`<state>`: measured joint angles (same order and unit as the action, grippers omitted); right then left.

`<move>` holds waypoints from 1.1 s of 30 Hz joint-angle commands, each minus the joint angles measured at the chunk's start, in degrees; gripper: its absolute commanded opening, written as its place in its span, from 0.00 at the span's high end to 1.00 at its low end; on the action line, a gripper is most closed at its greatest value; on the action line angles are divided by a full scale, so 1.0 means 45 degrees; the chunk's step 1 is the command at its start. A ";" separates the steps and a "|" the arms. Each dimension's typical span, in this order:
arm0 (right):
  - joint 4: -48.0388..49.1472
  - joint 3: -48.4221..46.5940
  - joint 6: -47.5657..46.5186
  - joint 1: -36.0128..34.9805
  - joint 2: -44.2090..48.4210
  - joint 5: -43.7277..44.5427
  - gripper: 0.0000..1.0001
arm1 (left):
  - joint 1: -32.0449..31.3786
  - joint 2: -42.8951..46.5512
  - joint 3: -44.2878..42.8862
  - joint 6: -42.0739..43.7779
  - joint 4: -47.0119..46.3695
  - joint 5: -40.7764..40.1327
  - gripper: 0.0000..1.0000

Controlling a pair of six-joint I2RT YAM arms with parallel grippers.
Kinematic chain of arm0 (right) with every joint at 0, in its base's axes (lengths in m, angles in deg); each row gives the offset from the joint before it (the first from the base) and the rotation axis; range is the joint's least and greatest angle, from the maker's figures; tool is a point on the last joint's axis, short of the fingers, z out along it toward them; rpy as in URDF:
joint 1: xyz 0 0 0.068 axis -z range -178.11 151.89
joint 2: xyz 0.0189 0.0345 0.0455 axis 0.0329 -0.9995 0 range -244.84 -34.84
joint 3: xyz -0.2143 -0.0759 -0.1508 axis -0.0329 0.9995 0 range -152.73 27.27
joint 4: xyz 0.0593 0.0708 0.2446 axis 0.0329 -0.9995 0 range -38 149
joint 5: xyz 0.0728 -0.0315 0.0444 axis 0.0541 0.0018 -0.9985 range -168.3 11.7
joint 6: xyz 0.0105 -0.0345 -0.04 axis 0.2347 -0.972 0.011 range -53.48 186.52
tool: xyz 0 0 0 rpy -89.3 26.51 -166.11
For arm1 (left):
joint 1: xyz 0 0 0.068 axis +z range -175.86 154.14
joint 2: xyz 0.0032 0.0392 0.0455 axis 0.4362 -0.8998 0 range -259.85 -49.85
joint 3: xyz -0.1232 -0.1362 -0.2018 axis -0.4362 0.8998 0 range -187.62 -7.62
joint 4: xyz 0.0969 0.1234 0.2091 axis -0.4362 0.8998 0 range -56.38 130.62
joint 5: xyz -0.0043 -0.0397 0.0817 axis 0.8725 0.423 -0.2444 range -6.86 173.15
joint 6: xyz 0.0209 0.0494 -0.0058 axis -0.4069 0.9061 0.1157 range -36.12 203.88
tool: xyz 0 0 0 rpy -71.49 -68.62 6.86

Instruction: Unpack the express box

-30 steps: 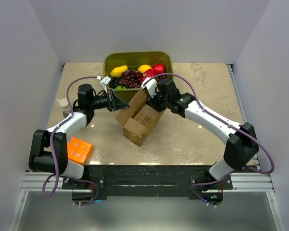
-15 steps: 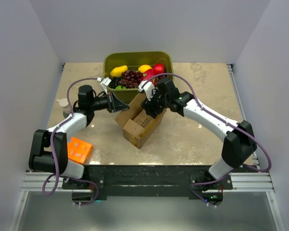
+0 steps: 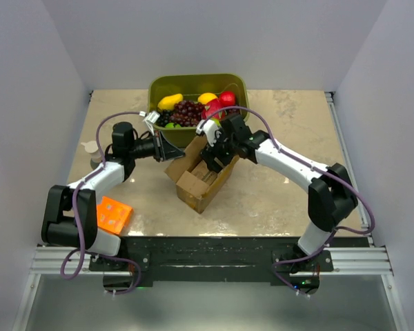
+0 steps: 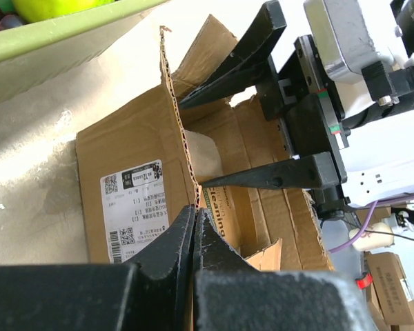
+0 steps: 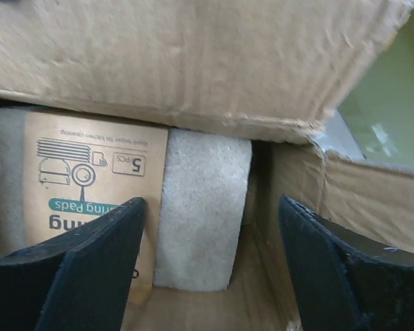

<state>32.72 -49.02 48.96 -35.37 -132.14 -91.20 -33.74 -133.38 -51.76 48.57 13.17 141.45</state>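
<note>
Tabletop (image 3: 297, 117): express box (image 3: 193, 189) holds "5 PCS" pads pack (image 5: 90, 179).

Pack (image 5: 96, 172) half under express box (image 5: 193, 62) flap

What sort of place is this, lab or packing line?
Probably a lab cell: plain white walls box in the table, left arm and right arm mount on a metal rail, and a fruit bin sits behind the express box.
</note>
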 commanded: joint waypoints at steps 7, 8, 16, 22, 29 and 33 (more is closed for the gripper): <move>-0.0859 -0.0352 0.0269 0.1169 -0.0957 -0.3691 0.51 | 0.0052 -0.0071 -0.0054 0.0327 -0.0319 0.0481 1.00; -0.0820 -0.0312 0.0483 0.1208 -0.0957 -0.3559 0.50 | 0.0052 -0.0110 -0.0093 0.0327 -0.0319 0.0539 1.00; -0.0877 -0.0253 -0.0333 0.1306 -0.1327 -0.3086 0.60 | 0.0052 -0.0306 -0.0308 0.0366 -0.0319 0.0520 1.00; -0.1365 -0.1442 -0.0647 0.1287 -0.0336 -0.3265 1.00 | 0.0052 -0.0247 -0.0386 0.0755 0.0166 0.0325 1.00; -0.2459 -0.3846 -0.0745 0.1170 0.1230 -0.4084 1.00 | 0.0052 -0.0501 -0.0600 0.0874 0.0286 0.0266 1.00; -0.3024 -0.3595 -0.0921 0.0897 0.1446 -0.4202 1.00 | 0.0052 -0.0657 -0.0874 0.1108 0.0559 0.0247 1.00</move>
<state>23.34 -64.28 46.51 -29.84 -128.09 -107.36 -33.74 -135.48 -52.94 50.91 14.73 142.08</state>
